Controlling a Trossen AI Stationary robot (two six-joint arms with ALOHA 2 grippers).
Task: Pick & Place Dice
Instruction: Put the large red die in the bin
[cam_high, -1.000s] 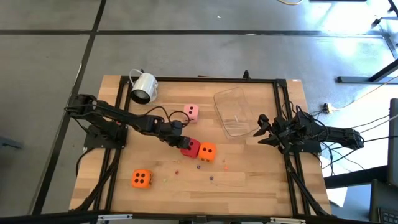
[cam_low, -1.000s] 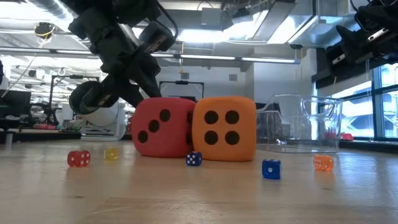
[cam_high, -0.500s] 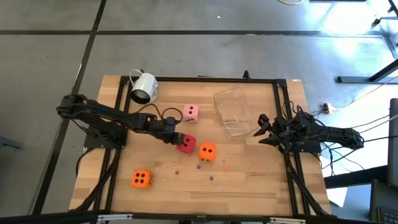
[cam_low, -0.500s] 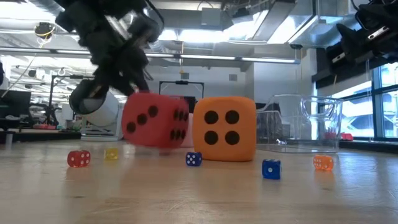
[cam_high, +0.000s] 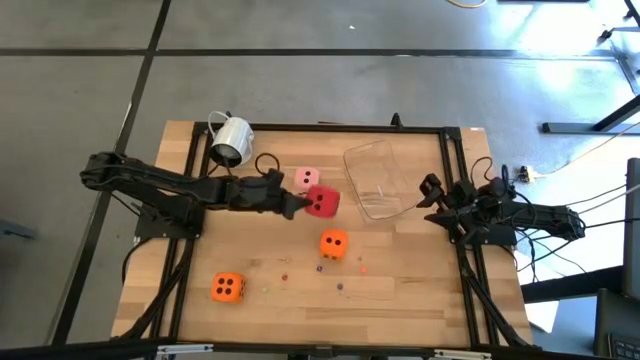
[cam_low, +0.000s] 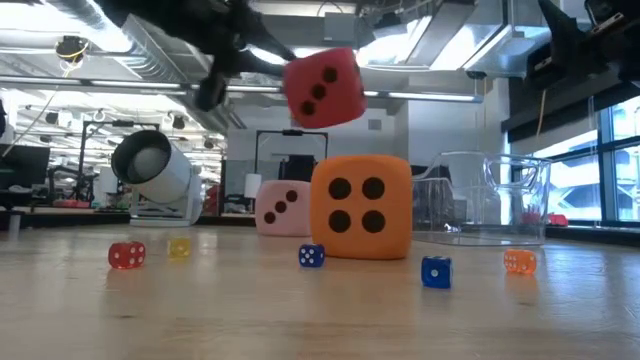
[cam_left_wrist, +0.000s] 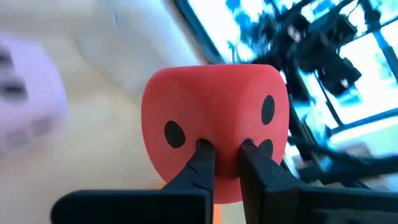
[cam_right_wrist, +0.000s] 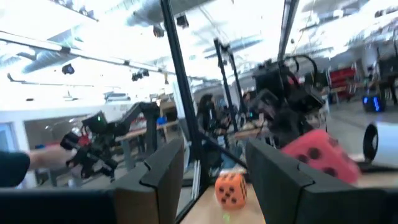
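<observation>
a robotics lab or workshop. the wooden tabletop (cam_high: 400, 290) sits in a black metal frame (cam_high: 300, 128) on a grey concrete floor (cam_high: 300, 80) marked with dark lines. the low view looks into a wide, open hall with exposed ceiling ducts (cam_low: 150, 50), strip lights, tall windows (cam_low: 620, 170), and more benches and equipment (cam_low: 60, 180) far behind. the right wrist view shows another robot arm (cam_right_wrist: 93, 146) on a distant bench.

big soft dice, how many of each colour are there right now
Red soft cube die with dark pips, held off the table in the left pincer: 1
Pink soft cube die: 1
Orange soft cube dice: 2
Total: 4
</observation>
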